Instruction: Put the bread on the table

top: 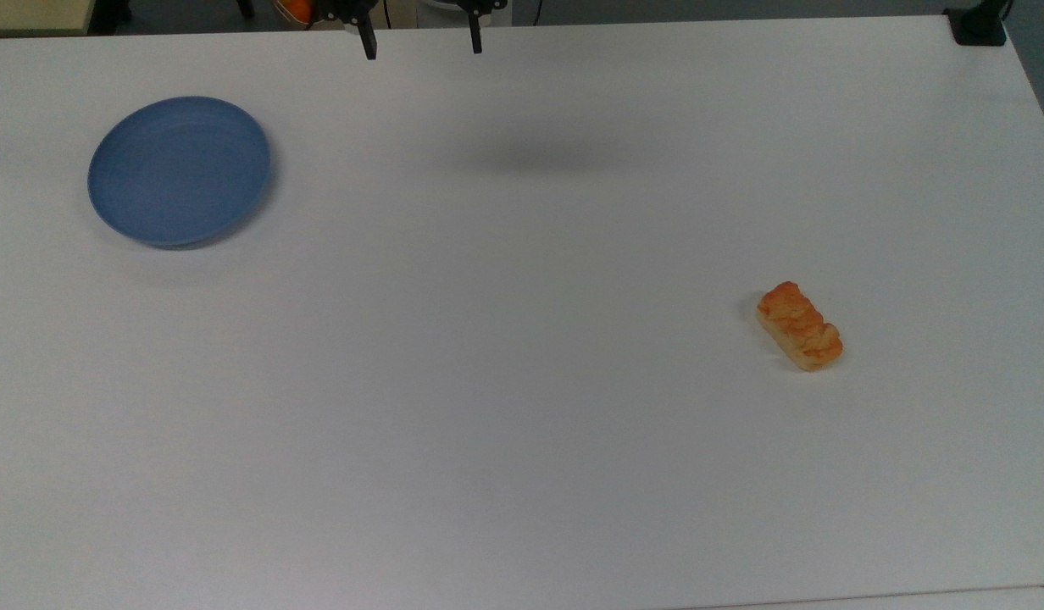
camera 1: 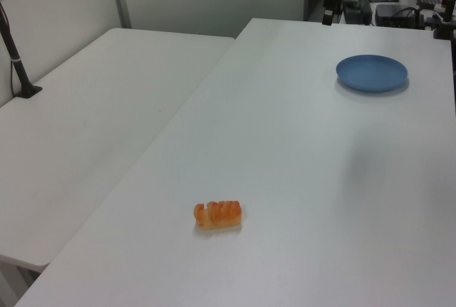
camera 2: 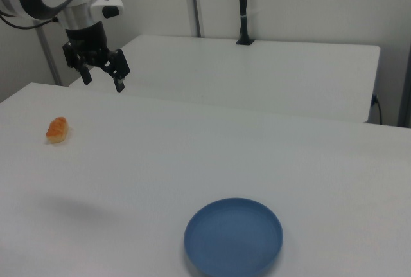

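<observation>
Gripper (camera 2: 101,80) hangs above the table (top: 522,424) with fingers spread, holding nothing. Bread (top: 799,326) lies on the table near the top view's right edge; plate (top: 180,170) sits toward its far-left corner.

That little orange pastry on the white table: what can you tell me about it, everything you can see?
The small oblong golden-orange pastry roll has a ridged, braided-looking top with a glazed shine and paler, cream-coloured sides. It looks whole. It lies flat on the plain white matte tabletop, angled diagonally in the top view, toward the top view's right. Nothing else touches it: the round blue plate sits far away, toward the top view's left, and the robot's black two-finger hand hangs open in the air, well apart from it.
</observation>
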`<action>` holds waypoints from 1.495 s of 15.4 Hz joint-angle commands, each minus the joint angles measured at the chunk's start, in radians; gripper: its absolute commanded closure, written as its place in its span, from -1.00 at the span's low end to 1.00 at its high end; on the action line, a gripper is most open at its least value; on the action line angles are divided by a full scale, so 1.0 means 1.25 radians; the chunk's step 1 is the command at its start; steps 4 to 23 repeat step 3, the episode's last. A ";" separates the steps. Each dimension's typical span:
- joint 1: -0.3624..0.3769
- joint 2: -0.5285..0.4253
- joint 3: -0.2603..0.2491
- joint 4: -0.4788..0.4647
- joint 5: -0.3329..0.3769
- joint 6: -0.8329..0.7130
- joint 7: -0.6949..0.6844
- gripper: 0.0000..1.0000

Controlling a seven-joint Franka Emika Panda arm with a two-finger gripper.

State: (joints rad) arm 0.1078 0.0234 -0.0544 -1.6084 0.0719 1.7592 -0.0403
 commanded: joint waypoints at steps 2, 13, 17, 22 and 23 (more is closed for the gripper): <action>0.012 -0.015 -0.018 -0.014 0.015 -0.003 -0.018 -1.00; 0.012 -0.016 -0.018 -0.014 0.015 -0.005 -0.017 -1.00; 0.012 -0.016 -0.018 -0.014 0.015 -0.005 -0.017 -1.00; 0.012 -0.016 -0.018 -0.014 0.015 -0.005 -0.017 -1.00; 0.012 -0.016 -0.018 -0.014 0.015 -0.005 -0.017 -1.00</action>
